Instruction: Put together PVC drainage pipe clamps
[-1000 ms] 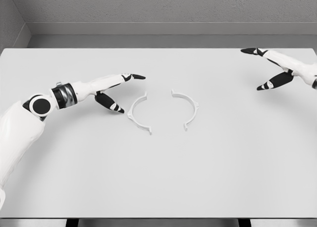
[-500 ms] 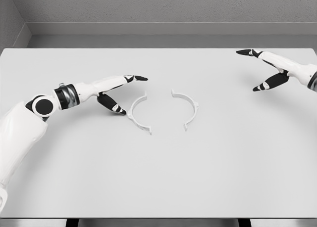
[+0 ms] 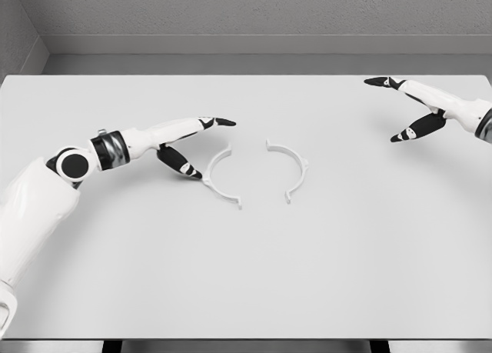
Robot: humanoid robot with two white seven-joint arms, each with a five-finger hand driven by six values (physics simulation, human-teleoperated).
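Clamp halves lie near the middle of the desk (image 3: pixel 246 276), two white half-rings with their open sides facing each other and a clear gap between them: the left clamp half (image 3: pixel 221 179) and the right clamp half (image 3: pixel 290 169), each with small tabs at its ends. The left robot hand (image 3: pixel 196 143) sits just left of the left clamp half, fingers spread, one long finger stretched above the arc's far end and a dark thumb tip touching its outer curve; it holds nothing. The right robot hand (image 3: pixel 415 107) hovers at the far right of the desk, well apart from the right clamp half, also open and empty.

The step in hand looks like pushing the left clamp half rightward, toward the right one. To do it well, the left robot hand should probably pinch across the thin band at mid-arc, not near a tab, so the piece does not pivot or skid on the smooth desk. A low, level approach would suit so flat a part. The tabs at both ends need to meet squarely, so keeping the arc's orientation while sliding it rightward matters.
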